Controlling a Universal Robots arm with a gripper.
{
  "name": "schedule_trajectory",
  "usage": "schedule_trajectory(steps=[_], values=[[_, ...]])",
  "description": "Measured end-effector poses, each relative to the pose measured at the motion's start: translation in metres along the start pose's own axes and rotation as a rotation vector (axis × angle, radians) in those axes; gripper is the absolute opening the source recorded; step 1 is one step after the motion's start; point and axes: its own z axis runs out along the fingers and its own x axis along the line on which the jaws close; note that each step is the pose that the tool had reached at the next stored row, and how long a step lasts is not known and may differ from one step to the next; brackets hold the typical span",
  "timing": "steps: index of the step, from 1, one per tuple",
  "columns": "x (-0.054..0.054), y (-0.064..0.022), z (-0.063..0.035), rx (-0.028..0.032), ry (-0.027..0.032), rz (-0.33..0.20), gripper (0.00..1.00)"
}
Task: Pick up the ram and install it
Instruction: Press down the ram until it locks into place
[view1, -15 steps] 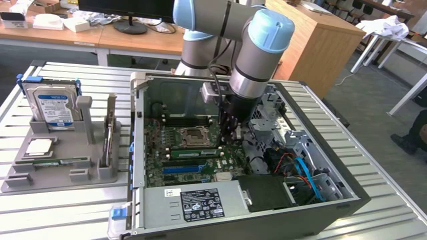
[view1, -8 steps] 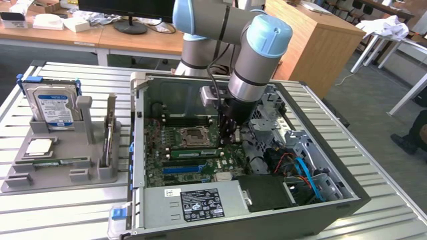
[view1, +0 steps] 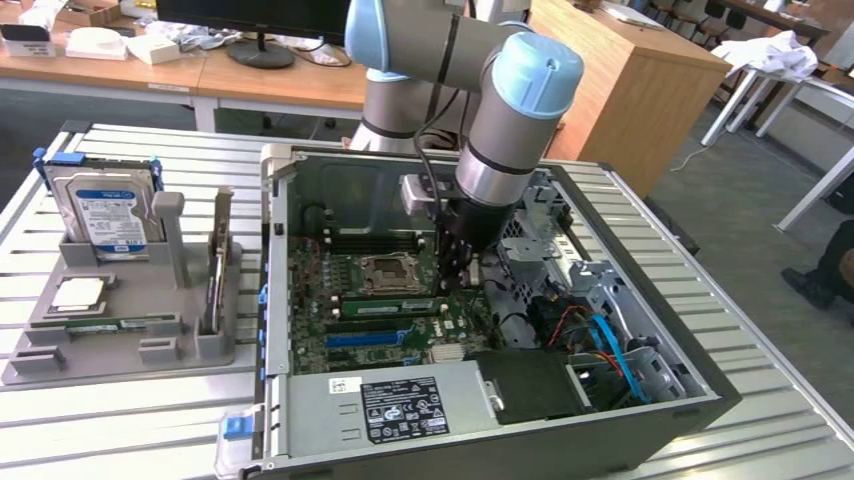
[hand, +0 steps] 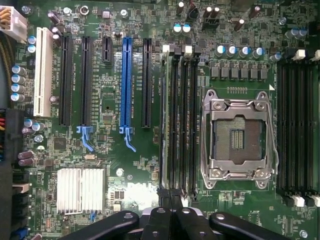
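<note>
— What did the wrist camera have mid-frame?
— A bank of black memory slots (hand: 180, 120), running side by side, with the open metal CPU socket (hand: 237, 137) just beside them.
— And the gripper (hand: 170, 212)?
— At the frame's edge, its dark fingers (hand: 161, 220) pressed together, right over one end of those slots.
— Anything else on the board?
— A blue slot (hand: 125, 85) between black ones, a white slot (hand: 43, 70) farther out, and a ribbed silver heatsink (hand: 80, 190).
</note>
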Motion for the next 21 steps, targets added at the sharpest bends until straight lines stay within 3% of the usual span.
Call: schedule_trajectory(steps=[21], values=[[0.0002, -0.0003, 0.0064, 0.0004, -0.0022, -0.001, 0.10]])
